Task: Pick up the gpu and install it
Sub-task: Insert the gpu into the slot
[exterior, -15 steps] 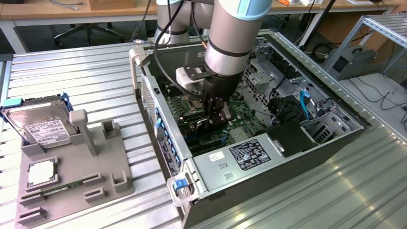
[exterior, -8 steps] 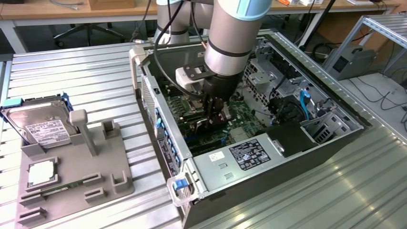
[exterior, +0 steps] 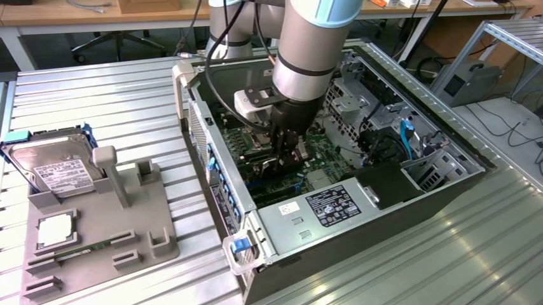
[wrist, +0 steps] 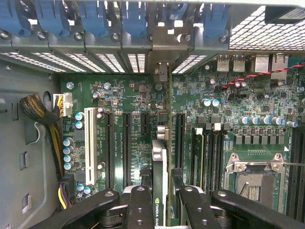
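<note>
Item: black two-fingered gripper (wrist: 162,200), clenched on the thin flat gpu card with dark face and green edge (wrist: 161,157), held edge-on between the fingers (wrist: 139,210).

Location: inside open grey metal computer case (exterior: 475,159), low over green motherboard (wrist: 124,95), card standing upright above the row of black expansion slots (wrist: 126,148), end reaching toward the rear bracket openings with blue latches (wrist: 95,19).

Risks, as judged: card edge landing beside rather than in its slot, from slight sideways offset; bracket end catching the case's rear wall; tilt in the grasp forcing one end down first.

Exterior view, extra: grey ribbed counter (exterior: 102,101), grey moulded holder tray (exterior: 161,235), silver hard drive with white label (exterior: 55,171), arm's silver barrel (exterior: 309,51).

Wrist view, extra: alignment of card against slots, white slot (wrist: 89,143), empty processor socket (wrist: 252,183).
</note>
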`<state>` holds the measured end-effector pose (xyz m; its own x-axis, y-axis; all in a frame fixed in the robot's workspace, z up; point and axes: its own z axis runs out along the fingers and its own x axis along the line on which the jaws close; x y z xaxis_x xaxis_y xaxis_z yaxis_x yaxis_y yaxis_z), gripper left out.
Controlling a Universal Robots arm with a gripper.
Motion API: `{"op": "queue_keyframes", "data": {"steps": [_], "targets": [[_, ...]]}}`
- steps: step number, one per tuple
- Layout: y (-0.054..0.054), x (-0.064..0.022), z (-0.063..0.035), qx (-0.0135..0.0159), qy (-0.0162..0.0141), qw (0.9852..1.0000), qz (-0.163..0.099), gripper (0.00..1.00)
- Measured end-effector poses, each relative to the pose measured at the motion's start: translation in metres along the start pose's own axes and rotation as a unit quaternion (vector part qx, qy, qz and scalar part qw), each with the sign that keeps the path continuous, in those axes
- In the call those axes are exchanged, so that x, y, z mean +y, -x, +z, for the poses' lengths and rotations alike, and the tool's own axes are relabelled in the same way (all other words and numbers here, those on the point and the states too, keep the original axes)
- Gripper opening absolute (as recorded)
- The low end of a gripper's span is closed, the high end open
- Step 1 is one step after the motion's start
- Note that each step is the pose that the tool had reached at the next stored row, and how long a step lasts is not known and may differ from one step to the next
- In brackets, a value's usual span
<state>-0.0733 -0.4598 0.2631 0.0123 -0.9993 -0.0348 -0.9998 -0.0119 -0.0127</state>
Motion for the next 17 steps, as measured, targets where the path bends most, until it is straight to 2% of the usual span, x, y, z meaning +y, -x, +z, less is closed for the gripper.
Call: {"op": "queue_keyframes", "data": {"steps": [17], "targets": [[0.0, 0.0031, 0.0002, 0.0, 0.0, 1.0, 0.0, 0.27]]}}
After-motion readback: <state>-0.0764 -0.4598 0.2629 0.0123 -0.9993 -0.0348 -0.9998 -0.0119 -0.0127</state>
